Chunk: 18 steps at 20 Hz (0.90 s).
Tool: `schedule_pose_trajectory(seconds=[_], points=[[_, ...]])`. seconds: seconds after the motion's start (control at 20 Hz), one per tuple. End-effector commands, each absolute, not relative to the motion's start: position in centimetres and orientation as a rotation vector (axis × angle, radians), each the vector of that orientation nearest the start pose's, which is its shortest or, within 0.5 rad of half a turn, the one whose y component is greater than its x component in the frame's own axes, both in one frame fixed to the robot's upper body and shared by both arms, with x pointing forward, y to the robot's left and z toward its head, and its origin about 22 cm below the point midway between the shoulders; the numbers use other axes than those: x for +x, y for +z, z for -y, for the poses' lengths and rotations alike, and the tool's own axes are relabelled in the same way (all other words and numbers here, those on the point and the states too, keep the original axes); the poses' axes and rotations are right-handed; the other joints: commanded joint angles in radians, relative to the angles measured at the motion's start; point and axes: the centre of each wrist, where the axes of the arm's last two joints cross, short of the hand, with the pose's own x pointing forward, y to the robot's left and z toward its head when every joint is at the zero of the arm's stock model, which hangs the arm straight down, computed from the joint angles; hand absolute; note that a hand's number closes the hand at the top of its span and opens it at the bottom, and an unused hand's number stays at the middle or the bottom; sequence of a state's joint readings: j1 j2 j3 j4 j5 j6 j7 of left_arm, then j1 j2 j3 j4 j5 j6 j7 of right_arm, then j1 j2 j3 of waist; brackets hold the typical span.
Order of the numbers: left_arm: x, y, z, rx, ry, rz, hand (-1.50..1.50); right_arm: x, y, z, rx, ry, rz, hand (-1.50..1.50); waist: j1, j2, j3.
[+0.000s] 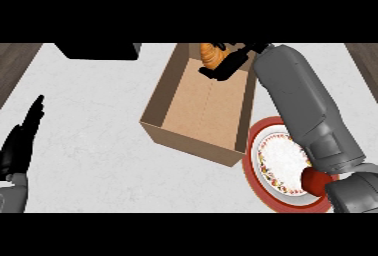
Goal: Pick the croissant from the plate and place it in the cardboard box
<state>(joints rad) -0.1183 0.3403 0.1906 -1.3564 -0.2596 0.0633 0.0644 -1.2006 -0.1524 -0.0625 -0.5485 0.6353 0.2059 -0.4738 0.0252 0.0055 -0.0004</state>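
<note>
Head view: right hand (pixel 225 64) curled round flaky croissant (pixel 211 55) over rectangular cardboard box (pixel 193 107); left hand (pixel 21 142) straight-fingered

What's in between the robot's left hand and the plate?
In the head view, the cardboard box sits between the left hand and the plate, with bare counter left of the box.

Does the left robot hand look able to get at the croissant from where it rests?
Probably not: the left robot hand rests open at the left edge, while the croissant is across the cardboard box, in the right robot hand.
</note>
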Motion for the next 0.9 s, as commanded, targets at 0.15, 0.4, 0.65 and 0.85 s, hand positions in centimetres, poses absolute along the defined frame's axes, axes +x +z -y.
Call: schedule_pose_trajectory(seconds=[0.15, 0.4, 0.65, 0.85], points=[[27.5, 2.0, -34.4, 0.619, -0.236, 1.4, 0.0, 46.5, 16.4, 8.9, -0.168, 1.192, 1.892, 1.5, 0.021, 0.011, 0.0], [28.5, 2.0, -33.8, 0.606, -0.233, 1.41, 0.0, 45.4, 12.9, 6.2, -0.289, 1.189, 1.83, 1.5, 0.036, 0.016, 0.0], [27.7, 1.9, -33.8, 0.61, -0.263, 1.421, 0.0, 46.0, 13.2, 6.9, -0.19, 1.133, 1.647, -1.5, 0.043, 0.018, 0.0], [28.7, 1.9, -32.5, 0.585, -0.279, 1.431, 0.0, 45.1, 9.7, 7.3, -0.176, 1.11, 1.672, -1.5, 0.073, 0.025, 0.0]])
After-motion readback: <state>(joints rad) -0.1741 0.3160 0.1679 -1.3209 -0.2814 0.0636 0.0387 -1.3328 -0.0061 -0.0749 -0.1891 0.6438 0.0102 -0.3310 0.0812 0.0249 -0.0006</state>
